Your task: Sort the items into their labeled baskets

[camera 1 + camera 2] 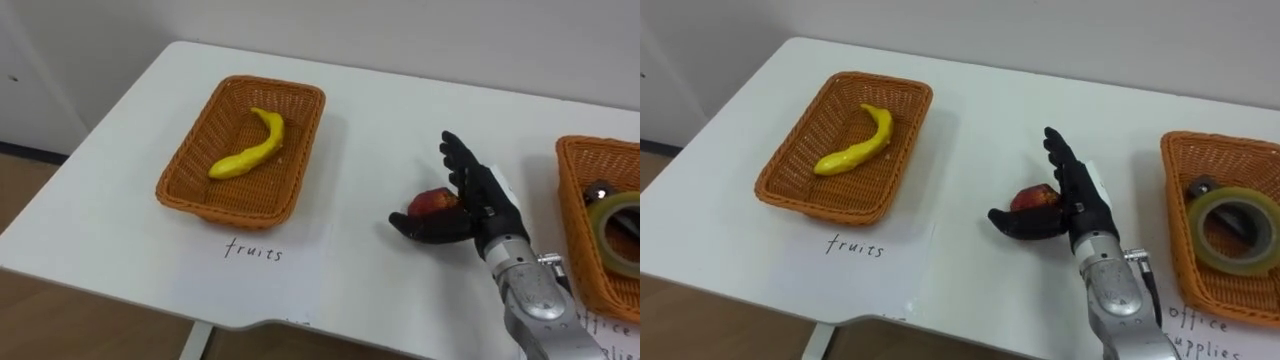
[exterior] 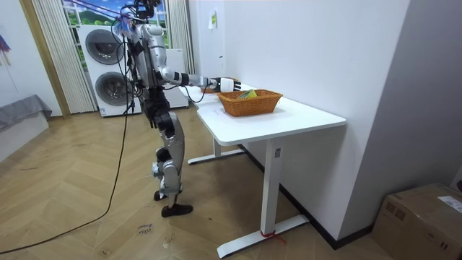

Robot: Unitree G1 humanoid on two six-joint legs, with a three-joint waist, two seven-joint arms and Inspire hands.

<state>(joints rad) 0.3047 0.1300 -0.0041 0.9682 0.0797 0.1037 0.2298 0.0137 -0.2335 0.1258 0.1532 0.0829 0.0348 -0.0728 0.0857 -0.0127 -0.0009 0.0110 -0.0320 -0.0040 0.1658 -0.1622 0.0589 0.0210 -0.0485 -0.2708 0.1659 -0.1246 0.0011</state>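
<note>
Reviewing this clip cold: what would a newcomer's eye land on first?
The black right hand stands out mid-table, fingers straight, with a red fruit between its thumb and fingers. To its left a yellow banana lies in a wicker basket. At the table's right edge a second basket holds a tape roll.

Looks like a home, or a room fitted out as one for trials. In the room view, two front-loading washing machines [image 2: 108,87] stacked one on the other beside long pale curtains [image 2: 47,58]. Underfoot, wood-plank flooring [image 2: 86,209]; at the room view's left edge, the corner of a grey upholstered seat [image 2: 22,115]. Against a plain white wall [image 2: 325,50], a white bench [image 2: 289,119] with wicker baskets [image 1: 240,150] and handwritten paper labels [image 1: 253,250]. On the floor nearby, a cardboard box [image 2: 422,217].
</note>
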